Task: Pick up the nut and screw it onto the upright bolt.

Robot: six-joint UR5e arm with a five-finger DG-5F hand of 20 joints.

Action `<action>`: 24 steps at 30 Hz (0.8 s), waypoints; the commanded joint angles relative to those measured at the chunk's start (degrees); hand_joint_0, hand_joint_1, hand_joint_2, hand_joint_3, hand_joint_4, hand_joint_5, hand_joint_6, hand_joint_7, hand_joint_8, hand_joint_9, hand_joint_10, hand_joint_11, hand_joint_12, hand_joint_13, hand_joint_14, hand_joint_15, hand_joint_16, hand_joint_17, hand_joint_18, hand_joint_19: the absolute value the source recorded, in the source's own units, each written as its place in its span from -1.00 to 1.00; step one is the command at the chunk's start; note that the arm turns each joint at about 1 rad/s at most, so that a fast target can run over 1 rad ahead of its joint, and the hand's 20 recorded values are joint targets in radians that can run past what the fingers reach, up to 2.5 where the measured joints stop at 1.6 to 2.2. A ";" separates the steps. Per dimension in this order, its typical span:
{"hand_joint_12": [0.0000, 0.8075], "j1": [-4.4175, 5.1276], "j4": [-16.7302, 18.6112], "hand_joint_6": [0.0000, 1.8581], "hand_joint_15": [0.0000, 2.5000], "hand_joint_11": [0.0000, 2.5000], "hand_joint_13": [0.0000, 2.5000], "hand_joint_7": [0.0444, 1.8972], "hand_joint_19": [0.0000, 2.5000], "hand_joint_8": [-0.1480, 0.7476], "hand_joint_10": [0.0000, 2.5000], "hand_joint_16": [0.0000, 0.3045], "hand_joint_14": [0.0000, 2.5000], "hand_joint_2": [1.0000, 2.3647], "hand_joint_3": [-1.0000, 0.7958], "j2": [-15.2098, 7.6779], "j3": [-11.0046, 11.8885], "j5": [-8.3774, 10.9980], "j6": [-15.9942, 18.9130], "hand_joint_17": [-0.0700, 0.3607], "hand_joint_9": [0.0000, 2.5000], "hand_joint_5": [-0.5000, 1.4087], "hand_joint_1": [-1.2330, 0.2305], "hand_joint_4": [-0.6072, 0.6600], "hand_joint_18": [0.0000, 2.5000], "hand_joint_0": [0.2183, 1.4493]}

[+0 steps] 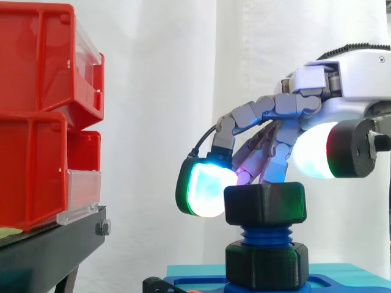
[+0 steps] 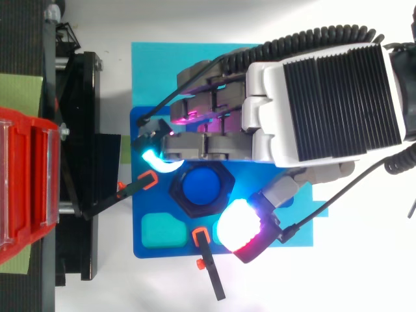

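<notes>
hand point(image 2: 325, 104) has fingers half open over nut point(image 1: 264, 204) sitting on the top threads of the bolt point(image 1: 266, 235), pad point(image 2: 158, 162) at 10 o'clock, thumb point(image 2: 242, 229) at 4, riding high; the risk is it slips or cross-threads.

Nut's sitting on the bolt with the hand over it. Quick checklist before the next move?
1. Nut on the bolt: ok. The bolt's blue end shows through the nut's hole in the top view.
2. Nut level: ok in the side view.
3. Bolt upright: ok.
4. Nut run fully down: not ok. Bare thread shows between it and the black collar at the bolt's foot.
5. Hand placed over the nut: ok.
6. Hand's grip on the nut: none yet.
</notes>
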 commanded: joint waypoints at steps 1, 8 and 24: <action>-0.60 -0.11 -1.10 -0.46 -1.00 -1.00 -0.35 0.05 -0.84 -0.23 -1.00 -0.86 -1.00 -1.00 -0.44 -0.01 0.00 -0.01 -0.67 -0.45 -0.17 -0.50 0.32 0.30 -0.57 -0.51; -0.61 -0.46 -1.45 -0.46 -1.00 -1.00 -0.34 0.30 -0.83 -0.21 -1.00 -0.85 -1.00 -1.00 -0.44 -0.01 0.00 -0.10 -0.94 -0.44 -0.15 -0.46 0.34 0.27 -0.56 -0.50; -0.68 -1.78 -0.92 -0.46 -1.00 -1.00 -0.25 0.54 -0.80 -0.23 -1.00 -0.87 -1.00 -1.00 -0.44 -0.01 0.00 -1.77 -0.94 -0.46 -0.01 -0.38 0.37 -0.01 -0.45 -0.50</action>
